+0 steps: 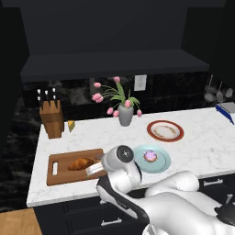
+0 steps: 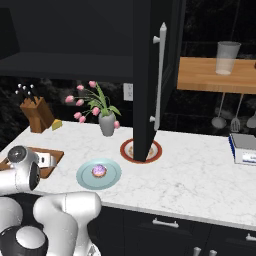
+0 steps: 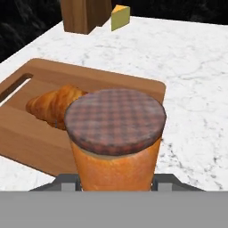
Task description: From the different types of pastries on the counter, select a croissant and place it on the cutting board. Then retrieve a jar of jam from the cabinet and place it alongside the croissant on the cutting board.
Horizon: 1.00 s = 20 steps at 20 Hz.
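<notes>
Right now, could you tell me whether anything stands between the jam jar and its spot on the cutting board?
Nothing visible blocks it. The jar, gripped in the end effector, hangs just short of the board. The croissant lies on the board's middle, leaving bare wood beside it on the near side.

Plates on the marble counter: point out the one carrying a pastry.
The light blue round plate holds the pink-frosted cupcake; the red-rimmed plate behind it carries no pastry.

The counter bears the cutting board, knife block, vase and two plates.
</notes>
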Tool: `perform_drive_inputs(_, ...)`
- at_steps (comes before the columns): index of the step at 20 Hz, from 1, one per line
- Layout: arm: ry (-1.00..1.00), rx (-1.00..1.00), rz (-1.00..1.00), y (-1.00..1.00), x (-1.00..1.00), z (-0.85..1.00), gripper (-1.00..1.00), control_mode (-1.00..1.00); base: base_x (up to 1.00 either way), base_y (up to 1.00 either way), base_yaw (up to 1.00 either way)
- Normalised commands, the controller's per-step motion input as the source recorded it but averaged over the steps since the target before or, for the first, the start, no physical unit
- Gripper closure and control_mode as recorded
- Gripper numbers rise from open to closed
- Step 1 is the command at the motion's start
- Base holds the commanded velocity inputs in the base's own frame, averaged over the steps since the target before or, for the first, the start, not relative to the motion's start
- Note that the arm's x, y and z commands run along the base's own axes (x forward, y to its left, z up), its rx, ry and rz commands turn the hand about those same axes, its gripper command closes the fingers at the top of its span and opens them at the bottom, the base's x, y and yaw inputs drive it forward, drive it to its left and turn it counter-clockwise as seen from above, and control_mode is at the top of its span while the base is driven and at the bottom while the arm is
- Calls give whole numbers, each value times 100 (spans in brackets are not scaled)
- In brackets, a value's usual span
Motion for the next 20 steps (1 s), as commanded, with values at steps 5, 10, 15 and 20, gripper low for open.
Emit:
perform_drive_inputs(5,0,0,0,43,0,-50,100,-100,0,0,0)
perform_drive_inputs(10,0,0,0,31,13,-34,100,-100,0,0,0)
perform_drive_inputs(15,0,2,0,1,36,-17,100,-100,0,0,0)
perform_drive_inputs(20,0,0,0,1,20,-49,100,-100,0,0,0)
